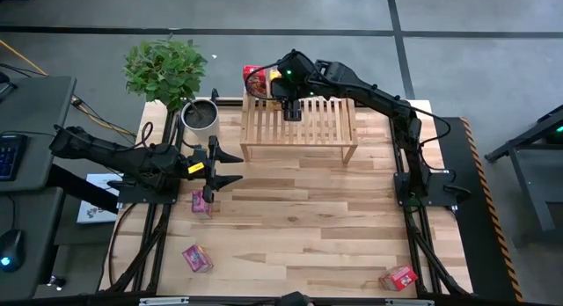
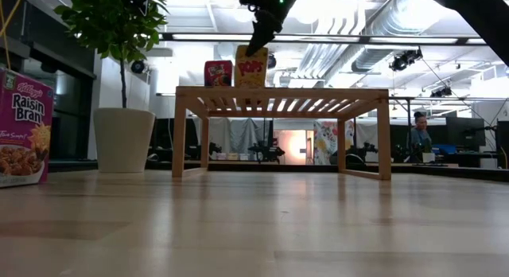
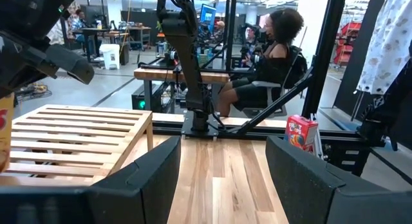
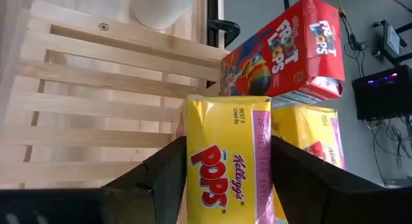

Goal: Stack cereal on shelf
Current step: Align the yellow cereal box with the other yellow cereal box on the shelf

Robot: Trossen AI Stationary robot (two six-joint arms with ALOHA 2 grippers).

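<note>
Holding the yellow Kellogg's Pops box (image 4: 228,163) by its flat sides, my right gripper (image 1: 291,106) hung over the shelf (image 1: 321,121), a red Froot Loops box (image 4: 283,53) just beyond it. I judged the carton light, stiff, crushable. My left gripper (image 1: 211,168) waited partly open above the counter (image 1: 308,227), a pink box (image 1: 201,203) beneath.

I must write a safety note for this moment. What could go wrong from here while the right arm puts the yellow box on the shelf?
1. The right tool grips the Pops box close beside the red box at the shelf corner; opening or lifting away could knock either box off the edge.
2. Another yellow box stands just behind, so a push may topple it.
3. The left tool, open, hovers above a pink box; coming down off-centre might shove it.
</note>
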